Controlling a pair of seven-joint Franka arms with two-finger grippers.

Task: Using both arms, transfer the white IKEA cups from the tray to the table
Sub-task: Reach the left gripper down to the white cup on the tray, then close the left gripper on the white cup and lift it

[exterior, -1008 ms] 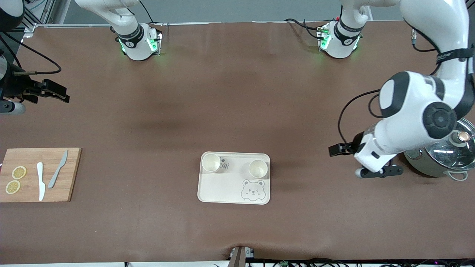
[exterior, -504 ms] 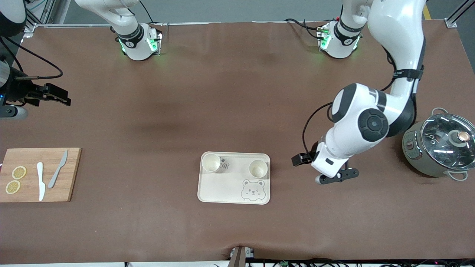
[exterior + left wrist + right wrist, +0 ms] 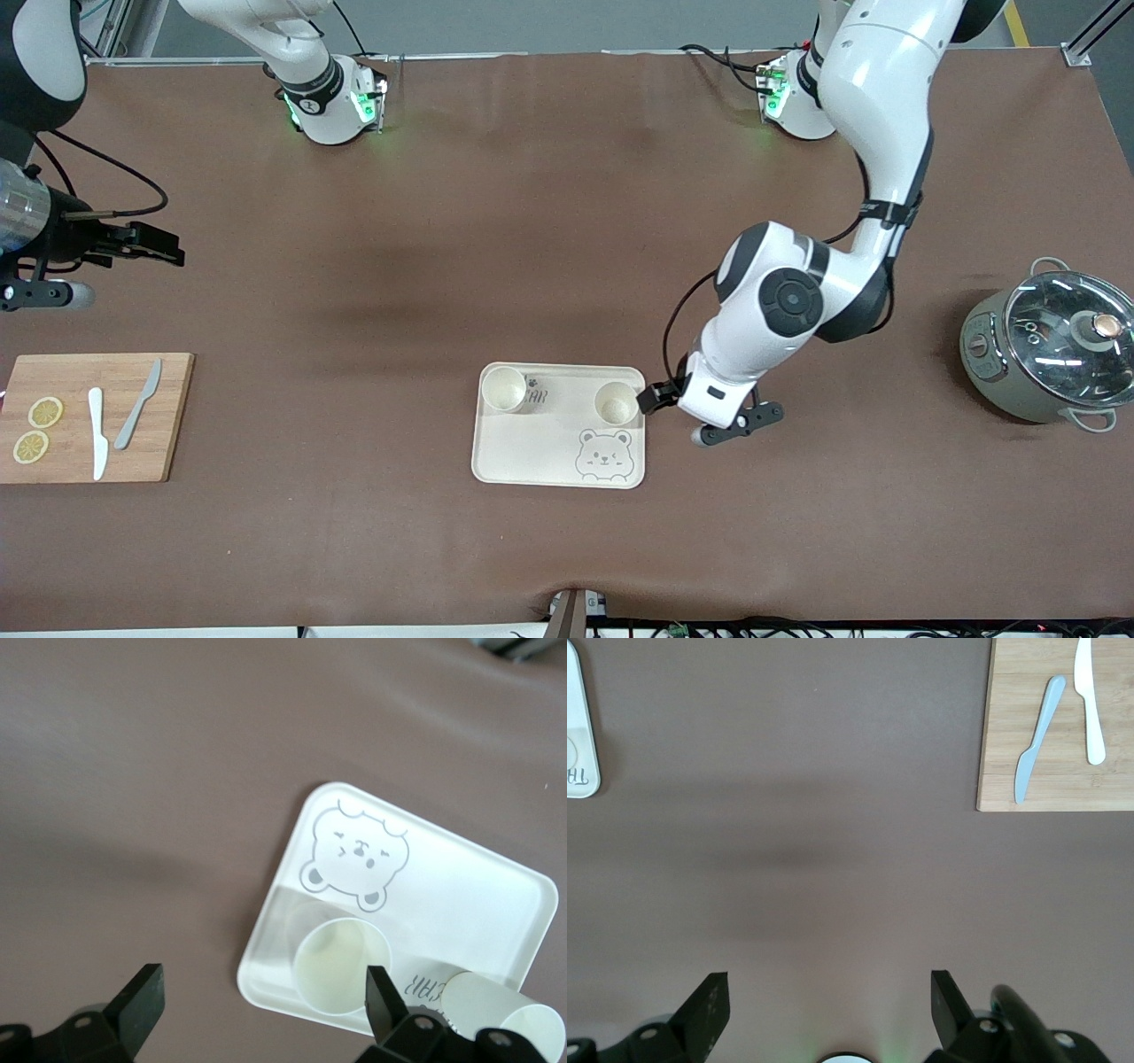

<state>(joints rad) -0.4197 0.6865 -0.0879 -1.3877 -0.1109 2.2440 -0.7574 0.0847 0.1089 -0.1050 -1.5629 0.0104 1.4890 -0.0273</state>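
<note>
Two white IKEA cups (image 3: 503,388) (image 3: 617,403) stand upright along the edge of the cream bear tray (image 3: 532,456) that lies farther from the front camera. My left gripper (image 3: 735,424) hangs open and empty above the table, just beside the tray's edge toward the left arm's end. In the left wrist view its gap (image 3: 264,1010) spans the tray's corner (image 3: 266,979), with the closer cup (image 3: 341,966) by one finger and the second cup (image 3: 500,1014) past it. My right gripper (image 3: 40,292) (image 3: 830,1010) is open and empty over bare table at the right arm's end.
A bamboo cutting board (image 3: 168,416) with two lemon slices (image 3: 37,430), a white knife (image 3: 97,434) and a grey knife (image 3: 137,403) lies at the right arm's end. A grey-green pot with glass lid (image 3: 1050,354) stands at the left arm's end.
The left arm has swung from beside the pot across to the tray's edge. The right gripper has shifted slightly over its end of the table. Cups and tray have not moved.
</note>
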